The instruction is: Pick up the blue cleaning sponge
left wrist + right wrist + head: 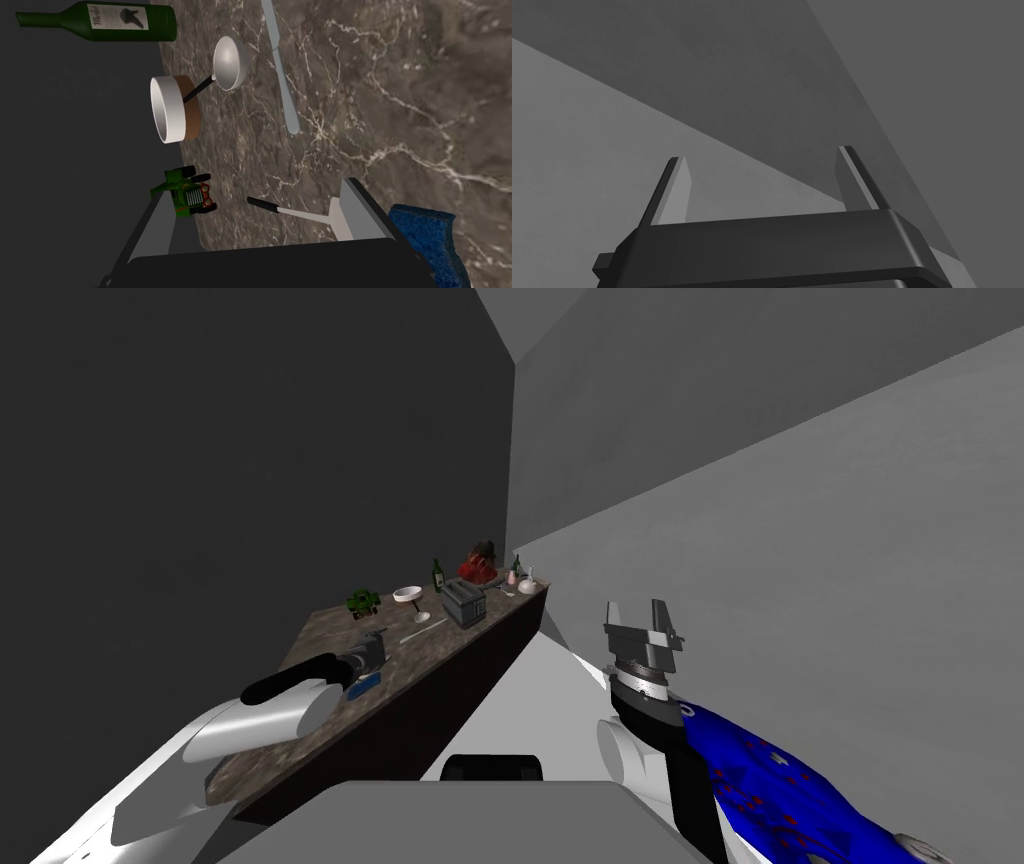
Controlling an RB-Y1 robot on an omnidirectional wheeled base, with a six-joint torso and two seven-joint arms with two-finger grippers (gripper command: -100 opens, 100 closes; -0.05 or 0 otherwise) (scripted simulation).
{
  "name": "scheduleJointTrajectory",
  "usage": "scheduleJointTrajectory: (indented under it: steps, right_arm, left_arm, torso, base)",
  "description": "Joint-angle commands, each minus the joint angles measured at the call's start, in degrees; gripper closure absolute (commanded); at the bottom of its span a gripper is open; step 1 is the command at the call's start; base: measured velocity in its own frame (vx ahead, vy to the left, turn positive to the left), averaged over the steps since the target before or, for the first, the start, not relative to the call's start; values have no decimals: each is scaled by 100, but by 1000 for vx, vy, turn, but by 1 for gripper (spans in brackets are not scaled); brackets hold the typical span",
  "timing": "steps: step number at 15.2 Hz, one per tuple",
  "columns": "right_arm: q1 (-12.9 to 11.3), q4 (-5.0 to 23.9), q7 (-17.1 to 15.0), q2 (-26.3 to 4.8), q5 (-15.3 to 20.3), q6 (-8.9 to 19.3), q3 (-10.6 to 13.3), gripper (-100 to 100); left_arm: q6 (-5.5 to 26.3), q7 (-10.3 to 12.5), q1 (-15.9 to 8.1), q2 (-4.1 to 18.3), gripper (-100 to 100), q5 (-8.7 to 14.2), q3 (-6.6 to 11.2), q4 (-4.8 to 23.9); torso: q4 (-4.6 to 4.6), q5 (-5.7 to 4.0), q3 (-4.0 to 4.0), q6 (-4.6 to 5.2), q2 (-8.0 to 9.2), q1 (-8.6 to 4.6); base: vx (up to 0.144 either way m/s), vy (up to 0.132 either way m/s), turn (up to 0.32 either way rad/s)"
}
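My left end effector [257,215] released over the marbled counter [380,100], blue sponge [425,235] just outside one finger (not between), my right end effector [640,618] likewise released.

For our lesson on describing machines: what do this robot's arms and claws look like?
Each claw has two thin, light grey, blade-like fingers on a dark box: left claw, right claw. The left arm is a white rounded shell ending in a black wrist. The right arm has a bright blue, red-speckled shell and a ribbed silver ring behind the claw.
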Motion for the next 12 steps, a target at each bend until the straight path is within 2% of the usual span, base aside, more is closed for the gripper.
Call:
scheduleJointTrajectory:
  steps: [1,2,5,6,8,9,12]
  right_arm:
    - [0,0,0,0,0,0,0,0]
    - [0,0,0,0,0,0,0,0]
    - [0,0,0,0,0,0,0,0]
    - [0,0,0,0,0,0,0,0]
    - [0,0,0,0,0,0,0,0]
    - [0,0,0,0,0,0,0,0]
    - [0,0,0,0,0,0,0,0]
  left_arm:
    - [179,9,-18,2,-100,4,10,18]
    - [378,63,-88,29,-100,76,104,67]
    - [613,63,-88,29,-100,76,104,67]
    - [805,116,-156,56,-100,145,197,116]
    - [1042,116,-156,56,-100,145,197,116]
    - [1178,167,-223,80,-100,212,287,163]
    - [1465,167,-223,80,-100,212,287,163]
  torso:
    - [0,0,0,0,0,0]
    - [0,0,1,-1,1,-1]
    - [0,0,0,0,-1,1]
    - [0,0,0,-1,0,0]
    - [0,0,0,1,0,0]
    - [0,0,0,0,0,1]
    - [-1,1,-1,-1,-2,3]
  base:
    - [6,7,1]
    - [10,8,-79]
    - [11,11,-57]
    - [8,8,-78]
    - [10,13,-84]
    - [15,15,-92]
    - [13,14,-45]
